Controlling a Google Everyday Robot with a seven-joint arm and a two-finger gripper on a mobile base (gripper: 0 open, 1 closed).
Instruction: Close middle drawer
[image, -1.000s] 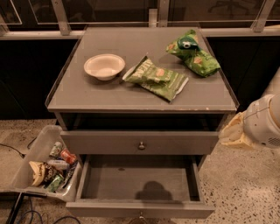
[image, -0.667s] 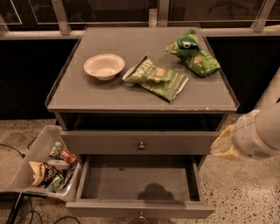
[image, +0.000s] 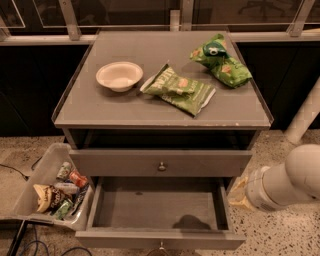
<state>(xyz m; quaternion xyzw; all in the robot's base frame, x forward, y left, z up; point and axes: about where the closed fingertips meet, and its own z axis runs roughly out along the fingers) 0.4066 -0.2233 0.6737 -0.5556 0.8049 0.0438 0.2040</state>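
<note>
The middle drawer (image: 159, 205) is pulled far out of the grey cabinet. Its plain grey inside is bare, and the small round knob (image: 161, 246) on its low front panel sits at the bottom edge of the view. Above it, another drawer front with a knob (image: 161, 166) stands nearly flush with the cabinet. My gripper (image: 238, 195) is a tan, blurred shape at the end of the white arm (image: 290, 182). It is low on the right, just beside the open drawer's right side wall.
On the cabinet top (image: 100, 107) are a white bowl (image: 119, 75), a green chip bag (image: 179, 89) and a second green bag (image: 220, 60). A clear bin of snacks (image: 55, 190) stands on the floor at the left. A white pole (image: 305, 115) is at the right.
My arm has come down and to the left, bringing the gripper from beside the upper drawer to beside the open drawer's right wall. The drawer has not moved.
</note>
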